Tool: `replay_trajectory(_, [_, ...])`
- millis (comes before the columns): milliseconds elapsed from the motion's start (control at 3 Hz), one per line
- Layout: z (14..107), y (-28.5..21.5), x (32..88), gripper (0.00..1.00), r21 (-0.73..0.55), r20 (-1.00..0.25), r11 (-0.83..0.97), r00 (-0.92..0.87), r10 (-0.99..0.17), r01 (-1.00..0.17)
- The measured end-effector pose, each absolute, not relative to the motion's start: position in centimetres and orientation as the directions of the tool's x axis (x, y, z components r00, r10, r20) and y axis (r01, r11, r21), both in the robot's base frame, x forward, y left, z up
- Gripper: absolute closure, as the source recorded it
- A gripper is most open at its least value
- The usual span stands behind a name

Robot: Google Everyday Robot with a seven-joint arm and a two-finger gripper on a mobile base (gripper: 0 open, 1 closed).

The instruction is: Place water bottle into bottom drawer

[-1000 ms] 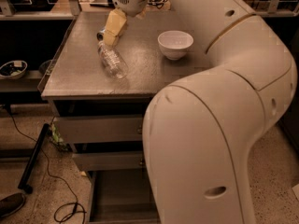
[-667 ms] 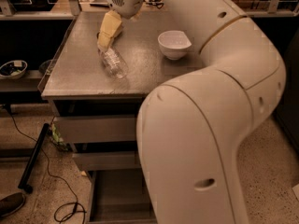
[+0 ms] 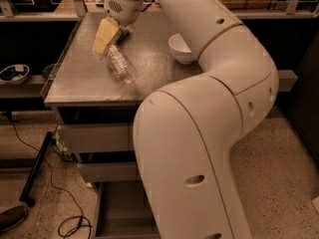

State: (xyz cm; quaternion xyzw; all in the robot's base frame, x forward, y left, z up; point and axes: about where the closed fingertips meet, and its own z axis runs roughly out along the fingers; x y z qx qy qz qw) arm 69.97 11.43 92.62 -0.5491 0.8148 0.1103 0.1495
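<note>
The water bottle (image 3: 120, 66) is clear and ribbed and lies on its side on the grey metal counter (image 3: 75, 83), with its neck pointing to the back left. My gripper (image 3: 106, 40) hangs from the white arm at the back of the counter. Its yellowish tip is right at the bottle's neck end, slightly to the left of it. The bottom drawer (image 3: 119, 205) is pulled open below the counter, its plain grey floor showing beside the arm's big white link.
A white bowl (image 3: 180, 49) stands on the counter to the right of the bottle. Two shut upper drawers (image 3: 94, 136) sit under the counter. A black pole and cable (image 3: 37, 168) lie on the floor at left. A shelf with dishes (image 3: 15, 73) is further left.
My gripper has moved left and a little down, from behind the bottle to its neck end. The bottle and the bowl have not moved.
</note>
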Motion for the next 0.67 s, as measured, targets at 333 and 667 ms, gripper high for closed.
replay_trajectory(333, [92.5,11.9,70.5,0.0,0.006,-0.381,0.377,-0.351,-0.855,-0.926])
replay_trajectory(667, [90.5,13.1,71.2,0.0,0.029,-0.354,0.384,-0.369,-0.86,-0.923])
